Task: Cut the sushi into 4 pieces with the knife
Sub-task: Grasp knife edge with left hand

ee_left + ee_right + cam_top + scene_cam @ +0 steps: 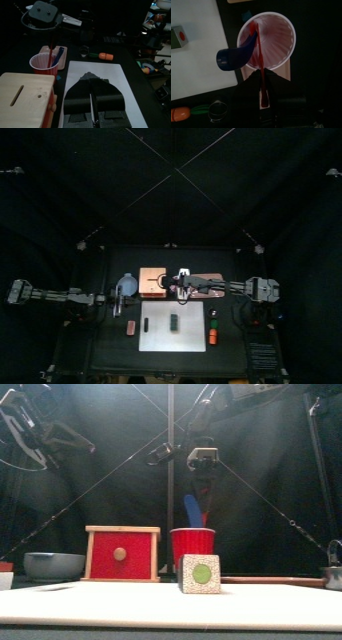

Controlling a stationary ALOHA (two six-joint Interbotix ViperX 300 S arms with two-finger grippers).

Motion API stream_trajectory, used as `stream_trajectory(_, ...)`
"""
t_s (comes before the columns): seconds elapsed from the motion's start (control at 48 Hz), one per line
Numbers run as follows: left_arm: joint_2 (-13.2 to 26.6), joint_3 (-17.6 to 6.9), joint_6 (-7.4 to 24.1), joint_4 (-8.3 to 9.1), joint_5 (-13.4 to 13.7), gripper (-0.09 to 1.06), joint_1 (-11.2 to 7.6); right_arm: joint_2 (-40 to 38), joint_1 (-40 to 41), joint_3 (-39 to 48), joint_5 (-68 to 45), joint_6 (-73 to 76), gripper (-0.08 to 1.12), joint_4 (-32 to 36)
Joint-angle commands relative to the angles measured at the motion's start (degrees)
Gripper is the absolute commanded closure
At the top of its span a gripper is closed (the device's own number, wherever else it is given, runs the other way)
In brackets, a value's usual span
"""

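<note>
Jaws on right seemingly pinch red knife [258, 62] in cup [284, 45]; left jaws closed, empty, beside board [127, 95].

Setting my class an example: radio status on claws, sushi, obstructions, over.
Right claw shut on red knife, in red cup. Left claw shut beside white board. Sushi on board, uncut. Nothing in the way.

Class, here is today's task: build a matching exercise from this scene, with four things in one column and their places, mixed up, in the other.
1 sushi
2 blue knife
3 red knife
4 blue-grey bowl

A gripped by the right gripper
B on the white cutting board
C beside the wooden box, on the left arm's side
D loose in the red cup

Pairs: 1-B, 2-D, 3-A, 4-C
</note>
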State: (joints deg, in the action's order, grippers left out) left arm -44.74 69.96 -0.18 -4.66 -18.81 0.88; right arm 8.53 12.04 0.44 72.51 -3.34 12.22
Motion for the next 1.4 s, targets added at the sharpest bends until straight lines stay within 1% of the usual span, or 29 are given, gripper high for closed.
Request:
stream_trajectory(0.021, 0.09, -0.7, 0.0, 0.0, -0.44, 0.99, 0.26, -3.6, 0.18, -2.46, 0.7, 0.0, 0.73, 0.09)
stream_trajectory(0.188, 0.09, -0.7, 0.0, 0.0, -0.44, 0.99, 0.35, -6.5, 0.35, -4.75, 1.05, 0.26, 0.73, 0.35)
stream_trajectory(0.438, 0.09, -0.79, 0.0, 0.0, -0.53, 0.99, 1.85, -13.8, 0.35, -8.26, 0.62, 1.23, 0.73, 0.88)
stream_trajectory(0.542, 0.09, -0.97, 0.09, 0.0, -0.7, 0.98, 2.55, -18.02, 0.0, -8.17, -1.23, 1.76, 0.73, 1.85)
stream_trajectory(0.688, -0.18, -1.05, 0.18, 0.0, -2.2, 0.98, 3.6, -24.08, -0.7, -5.45, -8.0, 3.87, 0.73, 2.11)
stream_trajectory(0.771, -0.44, -0.97, 0.18, 0.0, -3.25, 0.98, 3.96, -27.6, -1.05, -2.11, -13.27, 5.45, 0.73, 2.29)
stream_trajectory(0.958, -0.44, -1.05, 0.26, 0.0, -6.59, 0.98, 4.04, -36.3, -2.46, 10.99, -27.69, 7.38, 0.73, 1.23)
stream_trajectory(1.146, -0.53, -1.41, 0.18, 0.0, -9.14, 0.98, 4.04, -45.18, -3.08, 26.54, -47.46, 10.46, 0.73, 0.79)
stream_trajectory(1.271, -0.53, -2.02, 0.18, 0.0, -9.58, 0.98, 3.96, -48.34, -4.48, 35.86, -59.5, 10.72, 0.73, -1.23)
stream_trajectory(1.396, -0.44, -2.9, 0.09, 0.09, -9.67, 0.94, 3.6, -48.16, -5.89, 40.96, -65.3, 10.63, 0.73, -4.13)
